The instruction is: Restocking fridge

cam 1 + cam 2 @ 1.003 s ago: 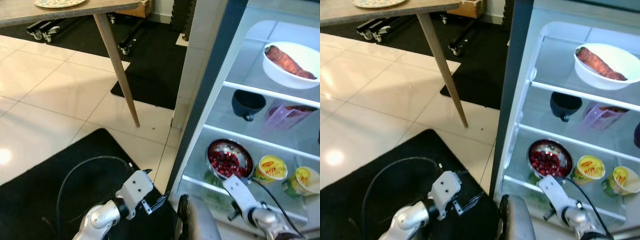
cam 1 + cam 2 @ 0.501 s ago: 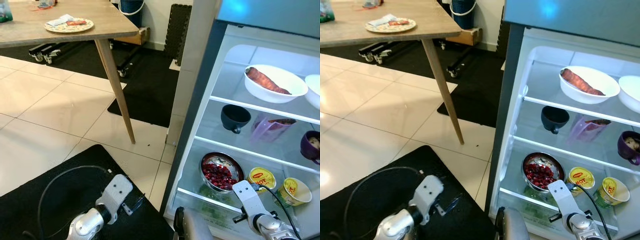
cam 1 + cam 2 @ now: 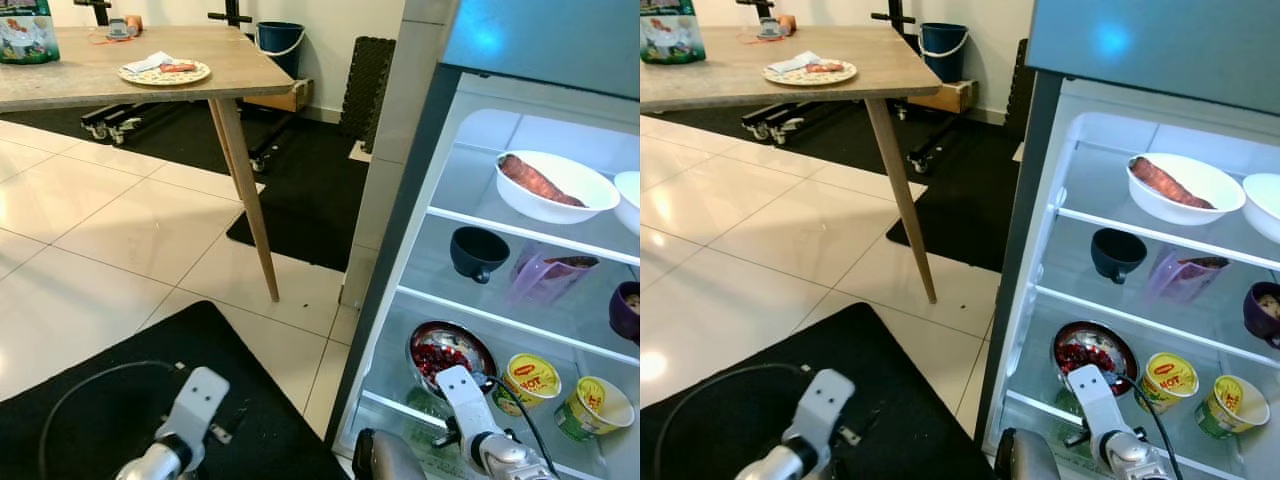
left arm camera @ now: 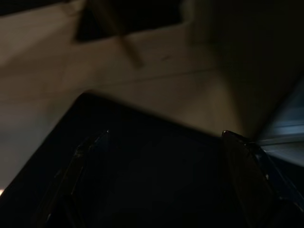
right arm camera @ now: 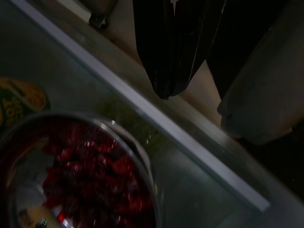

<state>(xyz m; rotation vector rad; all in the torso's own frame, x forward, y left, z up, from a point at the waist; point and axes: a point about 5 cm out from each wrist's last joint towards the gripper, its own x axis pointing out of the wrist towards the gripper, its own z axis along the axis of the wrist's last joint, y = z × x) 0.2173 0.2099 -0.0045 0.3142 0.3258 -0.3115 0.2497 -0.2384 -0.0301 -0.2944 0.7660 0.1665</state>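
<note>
The fridge stands open on my right. Its lower shelf holds a steel bowl of red berries and two yellow tubs. Above sit a dark cup, a purple container and a white bowl with an orange root. My right arm reaches toward the lower shelf. The right gripper is shut on nothing, just outside the shelf's front edge, close to the berry bowl. My left gripper hangs open over the black mat.
A wooden table with a plate stands at the left, its slanted leg near the fridge. Another white bowl and a purple mug sit at the fridge's right. Pale tiled floor lies open on the left.
The head camera has tilted up, showing more of the table and fridge. My left arm has sunk lower in the picture. The right arm stays by the lower shelf.
</note>
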